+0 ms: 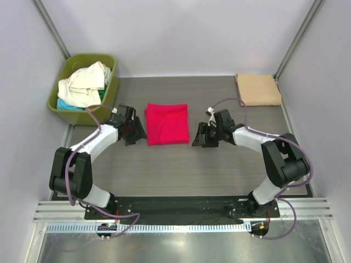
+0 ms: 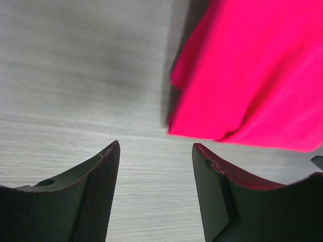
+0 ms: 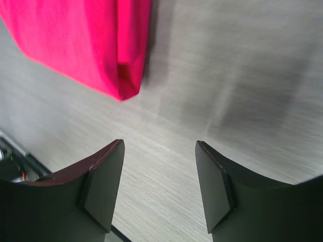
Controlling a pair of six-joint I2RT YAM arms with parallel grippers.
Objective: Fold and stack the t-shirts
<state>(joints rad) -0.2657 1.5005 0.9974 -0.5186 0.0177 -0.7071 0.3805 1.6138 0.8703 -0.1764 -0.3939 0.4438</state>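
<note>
The crimson-red t-shirt [image 1: 166,124] lies folded into a square at the middle of the table. It also shows in the left wrist view [image 2: 252,75] and the right wrist view [image 3: 86,40]. My left gripper [image 1: 135,133] is open and empty just left of it, not touching. My right gripper [image 1: 198,136] is open and empty just right of it. A folded tan-beige t-shirt [image 1: 258,90] lies at the far right corner. Cream-white t-shirts [image 1: 85,82] over a teal one [image 1: 66,104] are piled in the tub.
An olive-green plastic tub [image 1: 107,96] stands at the far left corner. Grey walls and metal posts close in the table at the back and sides. The arm bases sit on a black rail at the near edge.
</note>
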